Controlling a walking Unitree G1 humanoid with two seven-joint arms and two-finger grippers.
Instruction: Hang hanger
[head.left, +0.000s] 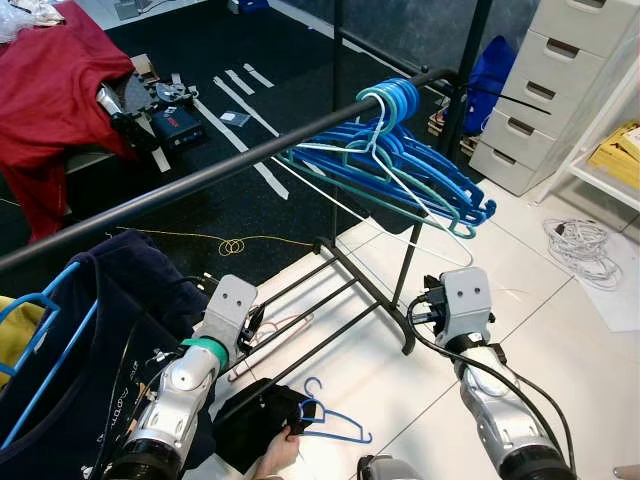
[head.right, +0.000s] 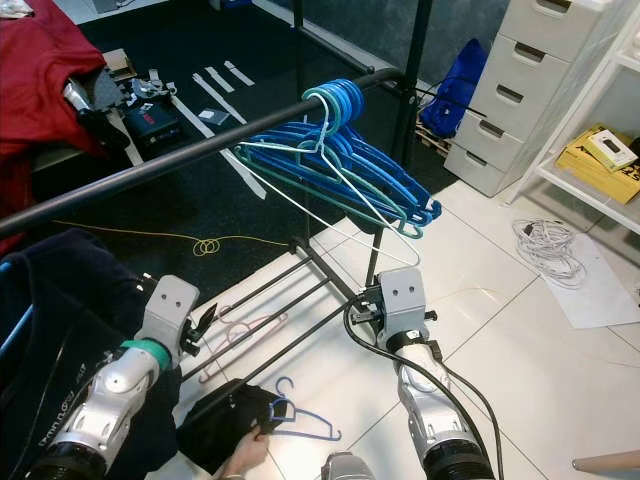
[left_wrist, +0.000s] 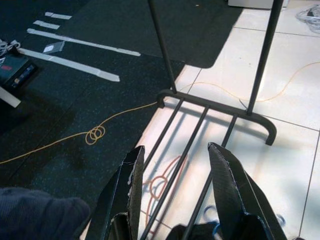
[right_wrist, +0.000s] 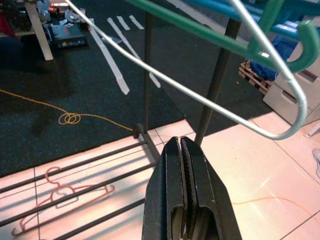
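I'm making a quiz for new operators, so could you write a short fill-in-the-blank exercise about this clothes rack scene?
1. The blue hangers hang bunched on the black ____.
2. The left gripper has its fingers ____.
3. The right gripper has its fingers ____.
4. A person's hand holds a blue hanger down on the ____.

Missing words: rail; open; shut; floor

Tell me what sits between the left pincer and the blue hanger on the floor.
The rack's lower bars cross between the open left pincer and the blue hanger on the floor. A person's hand holds that hanger beside a black garment.
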